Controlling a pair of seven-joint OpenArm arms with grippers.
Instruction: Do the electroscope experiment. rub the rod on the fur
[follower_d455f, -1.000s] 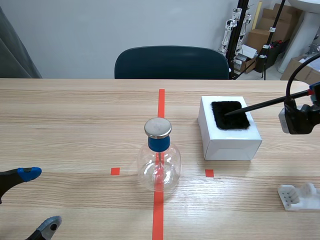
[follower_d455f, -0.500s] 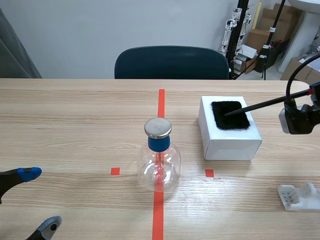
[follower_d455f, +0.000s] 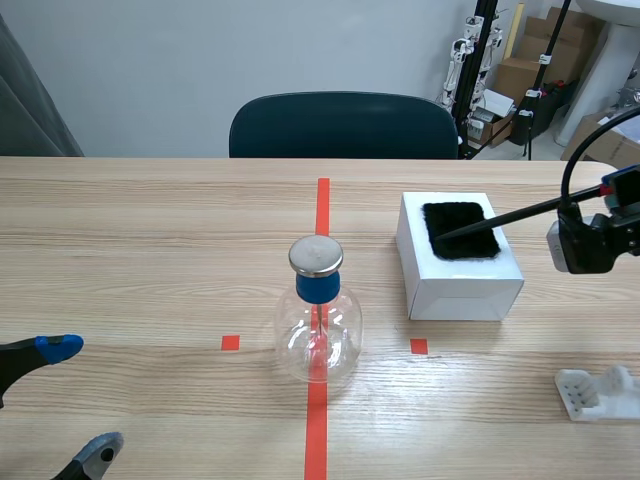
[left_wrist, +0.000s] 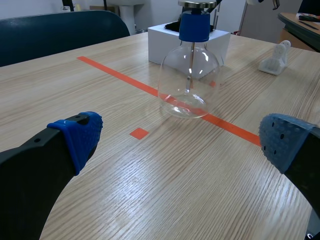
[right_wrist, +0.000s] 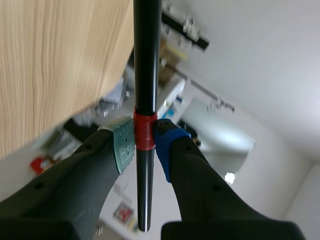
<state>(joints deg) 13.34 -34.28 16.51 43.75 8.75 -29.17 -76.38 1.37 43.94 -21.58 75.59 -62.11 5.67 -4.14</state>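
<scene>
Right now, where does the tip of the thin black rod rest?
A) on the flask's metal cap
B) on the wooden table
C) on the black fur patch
C: the black rod, held by the right gripper, ends on the black fur patch atop the white box.

Rod (follower_d455f: 520, 213) tip apparently indistinct against fur (follower_d455f: 460, 215)

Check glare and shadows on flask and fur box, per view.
Scene view: highlights on the flask, sheen on its metal cap; the fur reads flat black, so the rod tip hardly stands out on it; the white box is shaded in front. Left wrist view: glints on the glass, tape visible through it. Right wrist view: neither shows, only the rod in the right gripper.
</scene>
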